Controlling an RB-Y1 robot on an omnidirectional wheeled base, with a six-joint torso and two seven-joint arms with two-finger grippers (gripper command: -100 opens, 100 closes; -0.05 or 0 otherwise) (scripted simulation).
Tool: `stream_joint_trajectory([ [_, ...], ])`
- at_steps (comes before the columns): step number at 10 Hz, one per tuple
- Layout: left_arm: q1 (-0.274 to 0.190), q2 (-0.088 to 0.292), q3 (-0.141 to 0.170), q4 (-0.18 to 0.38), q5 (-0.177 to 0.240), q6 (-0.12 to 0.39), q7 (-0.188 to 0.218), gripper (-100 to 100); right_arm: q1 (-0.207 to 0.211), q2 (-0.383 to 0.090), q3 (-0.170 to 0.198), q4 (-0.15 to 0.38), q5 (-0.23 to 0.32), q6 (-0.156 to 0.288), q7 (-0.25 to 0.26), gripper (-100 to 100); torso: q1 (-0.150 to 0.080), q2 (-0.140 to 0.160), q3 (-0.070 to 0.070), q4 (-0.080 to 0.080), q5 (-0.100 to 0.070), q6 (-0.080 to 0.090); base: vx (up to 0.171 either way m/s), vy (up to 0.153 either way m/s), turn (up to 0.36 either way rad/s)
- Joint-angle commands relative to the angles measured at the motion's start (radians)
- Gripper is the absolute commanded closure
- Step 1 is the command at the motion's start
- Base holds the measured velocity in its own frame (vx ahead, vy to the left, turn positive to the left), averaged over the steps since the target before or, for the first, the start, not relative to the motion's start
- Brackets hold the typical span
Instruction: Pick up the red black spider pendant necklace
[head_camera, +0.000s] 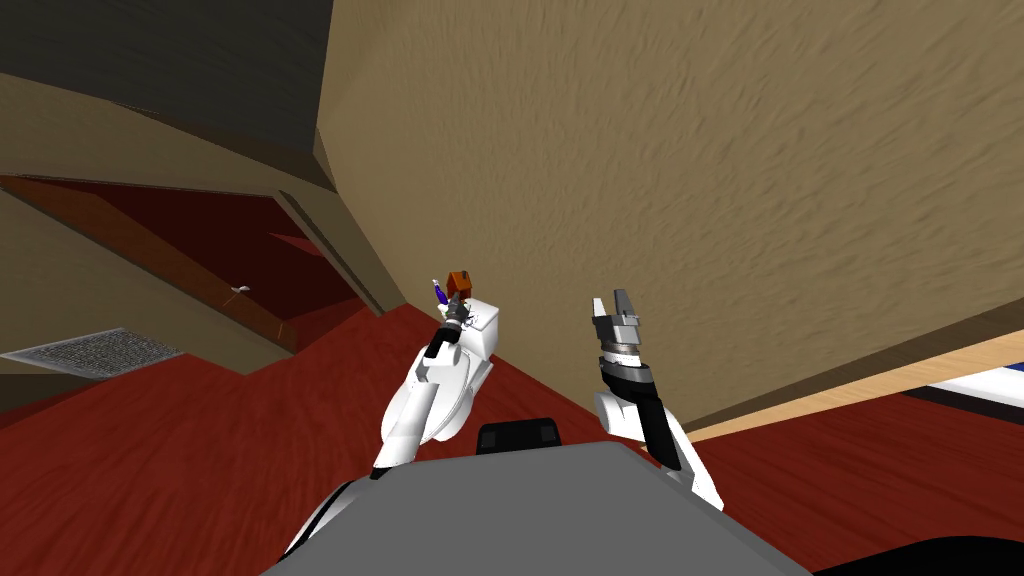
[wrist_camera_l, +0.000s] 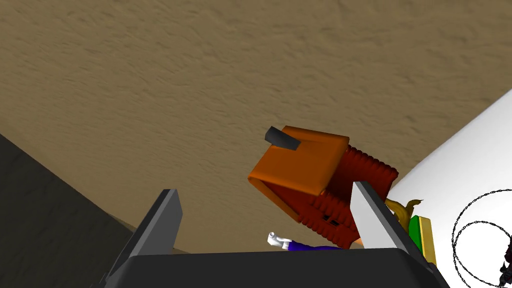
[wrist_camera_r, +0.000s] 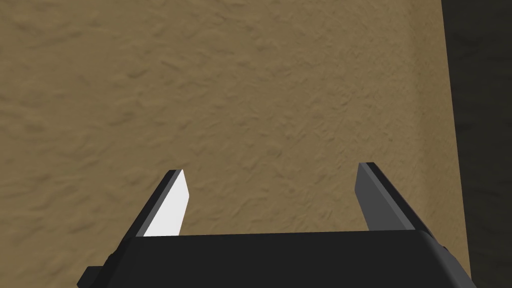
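Trailing off the edge — necklace (wrist_camera_l: 506, 262), half cut off, beside left tool (wrist_camera_l: 265, 200).

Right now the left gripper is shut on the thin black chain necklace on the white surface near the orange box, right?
No: the left wrist view shows the left gripper open and empty; the thin black chain necklace lies on the white surface near the orange box.
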Motion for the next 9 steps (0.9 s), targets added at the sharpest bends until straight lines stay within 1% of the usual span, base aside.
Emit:
stream_joint_trajectory([
  [1, -0.021, -0.003, 0.001, 0.031, -0.001, 0.022, 0.007, -100, 0.000, 0.000, 0.000, 0.000, 0.000, 0.000, 0.000, 0, 0.000, 0.000, 0.000, 0.000, 0.000, 0.000, -0.015, -0.020, 0.006],
  [2, -0.065, -0.006, 0.007, 0.077, 0.000, 0.061, 0.020, -100, 0.000, 0.000, 0.000, 0.000, 0.000, 0.000, 0.000, 0, 0.000, 0.000, 0.000, 0.000, 0.000, 0.000, -0.017, -0.032, 0.028],
  [3, -0.065, -0.006, 0.007, 0.081, 0.000, 0.063, 0.020, -100, 0.000, 0.000, 0.000, 0.000, 0.000, 0.000, 0.000, 0, -0.001, 0.000, 0.000, 0.000, 0.000, 0.000, -0.014, -0.031, 0.008],
  [4, -0.108, -0.008, 0.013, 0.124, 0.001, 0.103, 0.032, -100, 0.000, 0.000, 0.000, 0.000, 0.000, 0.000, 0.000, 0, -0.001, 0.000, 0.000, 0.000, 0.000, 0.000, -0.011, -0.032, 0.031],
  [5, -0.108, -0.008, 0.013, 0.132, 0.001, 0.104, 0.032, -100, 0.000, 0.000, 0.000, 0.000, 0.000, 0.000, 0.000, 0, -0.001, 0.000, 0.000, 0.000, 0.000, 0.000, -0.007, -0.027, 0.020],
  [6, -0.145, -0.009, 0.019, 0.163, 0.002, 0.145, 0.044, -100, 0.000, 0.000, 0.000, 0.000, 0.000, 0.000, 0.000, 0, 0.000, 0.000, 0.000, 0.000, 0.000, 0.000, -0.008, -0.034, 0.039],
  [7, -0.151, -0.009, 0.019, 0.184, 0.002, 0.145, 0.044, -100, 0.000, 0.000, 0.000, 0.000, 0.000, 0.000, 0.000, 0, -0.001, -0.001, 0.000, 0.000, 0.000, 0.000, -0.007, -0.033, 0.021],
  [8, -0.193, -0.010, 0.026, 0.218, 0.004, 0.187, 0.054, -100, 0.000, 0.000, 0.000, 0.000, 0.000, 0.000, 0.000, 0, -0.001, -0.001, 0.000, 0.000, 0.000, 0.000, -0.006, -0.041, 0.062],
  [9, -0.193, -0.010, 0.026, 0.236, 0.004, 0.187, 0.054, -100, 0.000, 0.000, 0.000, 0.000, 0.000, 0.000, 0.000, 0, -0.001, -0.001, 0.000, 0.000, 0.000, 0.000, -0.005, -0.034, 0.024],
])
